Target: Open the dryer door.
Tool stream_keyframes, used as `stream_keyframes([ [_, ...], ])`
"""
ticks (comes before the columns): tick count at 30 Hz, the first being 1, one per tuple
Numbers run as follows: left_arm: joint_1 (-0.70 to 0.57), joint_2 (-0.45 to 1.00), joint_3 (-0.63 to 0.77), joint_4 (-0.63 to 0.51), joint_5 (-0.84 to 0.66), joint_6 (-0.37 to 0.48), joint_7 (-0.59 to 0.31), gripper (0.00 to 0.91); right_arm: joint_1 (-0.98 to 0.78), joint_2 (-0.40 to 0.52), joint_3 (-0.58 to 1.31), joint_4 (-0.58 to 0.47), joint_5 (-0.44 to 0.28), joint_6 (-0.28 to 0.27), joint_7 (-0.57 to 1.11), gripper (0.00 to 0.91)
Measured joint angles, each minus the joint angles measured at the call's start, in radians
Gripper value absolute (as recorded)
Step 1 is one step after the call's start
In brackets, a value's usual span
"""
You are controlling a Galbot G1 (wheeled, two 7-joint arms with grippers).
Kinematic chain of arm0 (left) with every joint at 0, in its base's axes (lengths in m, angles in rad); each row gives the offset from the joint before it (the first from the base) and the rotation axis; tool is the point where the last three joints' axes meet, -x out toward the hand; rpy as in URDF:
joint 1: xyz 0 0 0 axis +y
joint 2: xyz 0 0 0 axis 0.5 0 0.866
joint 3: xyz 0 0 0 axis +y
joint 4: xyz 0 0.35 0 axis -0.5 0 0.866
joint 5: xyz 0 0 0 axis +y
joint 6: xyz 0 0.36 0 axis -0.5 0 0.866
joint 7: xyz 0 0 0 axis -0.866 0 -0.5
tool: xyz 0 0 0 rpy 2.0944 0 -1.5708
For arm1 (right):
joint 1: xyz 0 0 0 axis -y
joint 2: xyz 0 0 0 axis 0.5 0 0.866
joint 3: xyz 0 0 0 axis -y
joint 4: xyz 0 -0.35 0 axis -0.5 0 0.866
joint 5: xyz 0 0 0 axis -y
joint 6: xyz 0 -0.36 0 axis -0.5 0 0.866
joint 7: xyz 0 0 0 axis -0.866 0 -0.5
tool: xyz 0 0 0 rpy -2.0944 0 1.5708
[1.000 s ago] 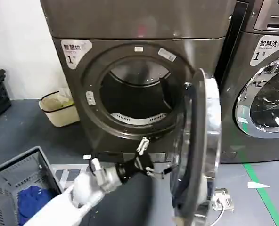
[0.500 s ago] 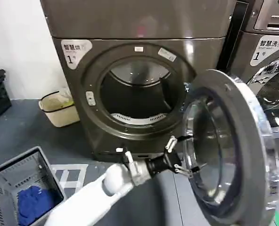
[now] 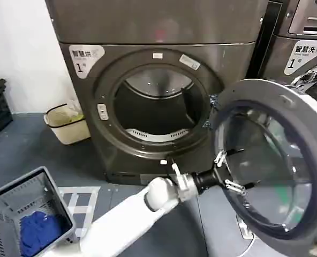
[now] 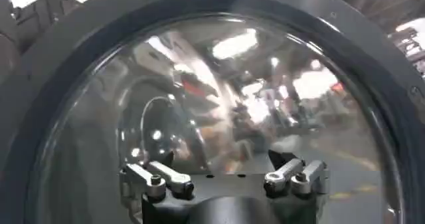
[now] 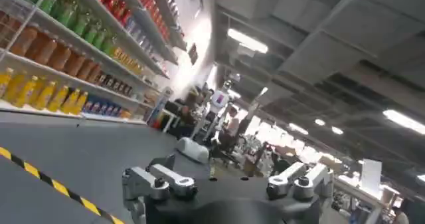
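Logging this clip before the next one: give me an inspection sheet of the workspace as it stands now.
Surface: grey floor, green tape line at right.
Job's things: dryer door swung wide open, inner side facing the camera; drum exposed.
Clutter: grey basket holding blue cloth; beige bin beside the dryer.
Grippers: left tool open, at the door's inner glass; right tool open, away from the dryer.
Cables: white cable on the floor under the open door.
Surroundings: second machine at right.
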Motion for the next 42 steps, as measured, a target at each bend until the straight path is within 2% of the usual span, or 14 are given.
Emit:
stream_keyframes([
  [13,-0.05,-0.124,-0.012,0.147,0.023,0.054,-0.072,0.907,0.005,0.007,0.003,0.012,-0.009,-0.002,0.014,0.907],
  [24,-0.056,-0.136,-0.019,0.159,0.017,0.057,-0.067,0.907,0.003,0.006,0.002,0.014,-0.005,-0.009,0.01,0.907],
  [27,-0.052,-0.128,-0.02,0.15,0.016,0.081,-0.066,0.907,0.0,0.004,0.006,0.015,-0.006,-0.014,0.009,0.907],
  [34,-0.008,-0.065,-0.04,0.05,-0.002,0.187,-0.071,0.907,0.005,0.004,0.007,0.026,-0.005,-0.035,0.009,0.907],
  [42,0.114,0.12,-0.114,-0.204,-0.047,0.277,-0.107,0.907,0.014,-0.005,-0.011,0.036,0.002,-0.042,0.0,0.907],
])
